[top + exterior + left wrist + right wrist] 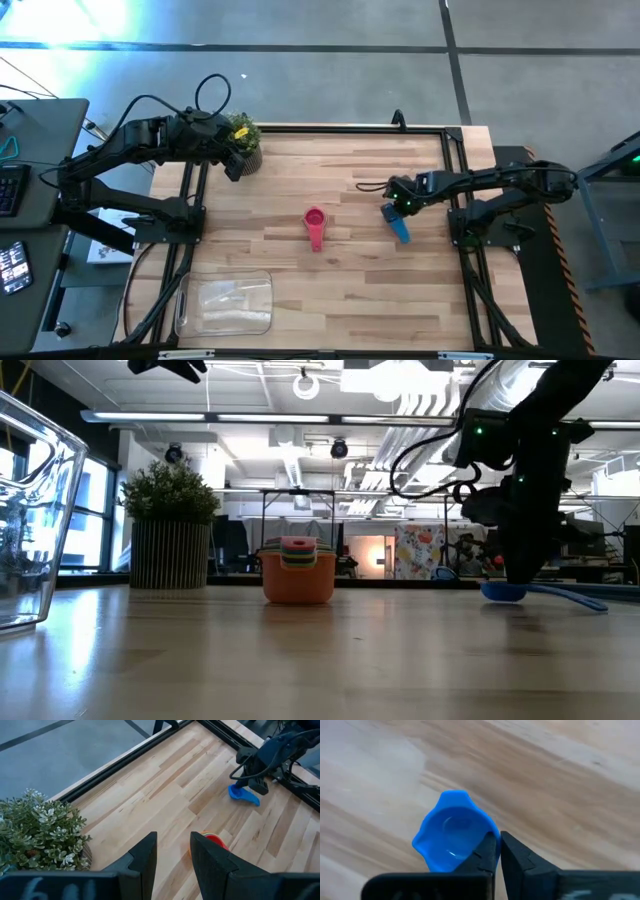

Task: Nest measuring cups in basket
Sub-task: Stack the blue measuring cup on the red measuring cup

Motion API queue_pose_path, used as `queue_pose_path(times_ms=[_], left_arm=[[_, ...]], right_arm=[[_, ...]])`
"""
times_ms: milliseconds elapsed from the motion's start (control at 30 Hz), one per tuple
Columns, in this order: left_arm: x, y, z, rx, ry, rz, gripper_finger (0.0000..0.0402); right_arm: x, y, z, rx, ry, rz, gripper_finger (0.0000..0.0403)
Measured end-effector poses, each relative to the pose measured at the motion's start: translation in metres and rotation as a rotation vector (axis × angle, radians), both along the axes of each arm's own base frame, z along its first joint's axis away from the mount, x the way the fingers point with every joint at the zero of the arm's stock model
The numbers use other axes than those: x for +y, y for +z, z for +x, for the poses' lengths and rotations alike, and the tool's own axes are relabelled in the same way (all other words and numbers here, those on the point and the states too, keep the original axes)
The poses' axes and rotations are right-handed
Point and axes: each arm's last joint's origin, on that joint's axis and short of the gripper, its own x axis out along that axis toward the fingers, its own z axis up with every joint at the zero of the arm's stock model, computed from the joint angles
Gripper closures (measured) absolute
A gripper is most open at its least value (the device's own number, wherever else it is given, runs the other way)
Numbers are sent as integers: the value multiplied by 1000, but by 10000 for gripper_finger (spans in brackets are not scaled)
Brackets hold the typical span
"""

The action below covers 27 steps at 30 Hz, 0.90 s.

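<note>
A dark blue measuring cup (451, 831) lies mouth up on the wooden table at the right (397, 222), its handle (585, 600) along the tabletop. My right gripper (498, 840) stands over it, pointing steeply down, shut at its rim. A nested stack of measuring cups (315, 218), orange outermost and red on top (298, 570), stands at mid-table. The clear basket (225, 303) sits at the near left. My left gripper (172, 840) hangs open high over the far left, beside the plant, touching nothing. My right gripper pinches the blue cup's wall at the rim (491, 833), one fingertip (485, 851) over the inside of the bowl and the other outside. The fingers come from above, pointing steeply down. The cup's bottom rests on the table (503, 594), mouth up.
A small potted plant (243, 140) stands at the far left edge, just beside my left gripper. Black frame rails (455, 170) run along the table's sides. Bare wood lies between the cup stack and the basket.
</note>
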Motion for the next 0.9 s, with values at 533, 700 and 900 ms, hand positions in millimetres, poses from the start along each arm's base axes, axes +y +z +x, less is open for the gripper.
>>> queue_pose_path(times_ms=[533,700,900], left_arm=[[0,0,0,0,0,0,296],[0,0,0,0,-1,1,296],[0,0,0,20,-34,33,296]], right_arm=[[40,41,44,-629,-304,51,402],[47,71,59,-740,-343,-11,402],[47,115,71,-807,-334,-138,402]])
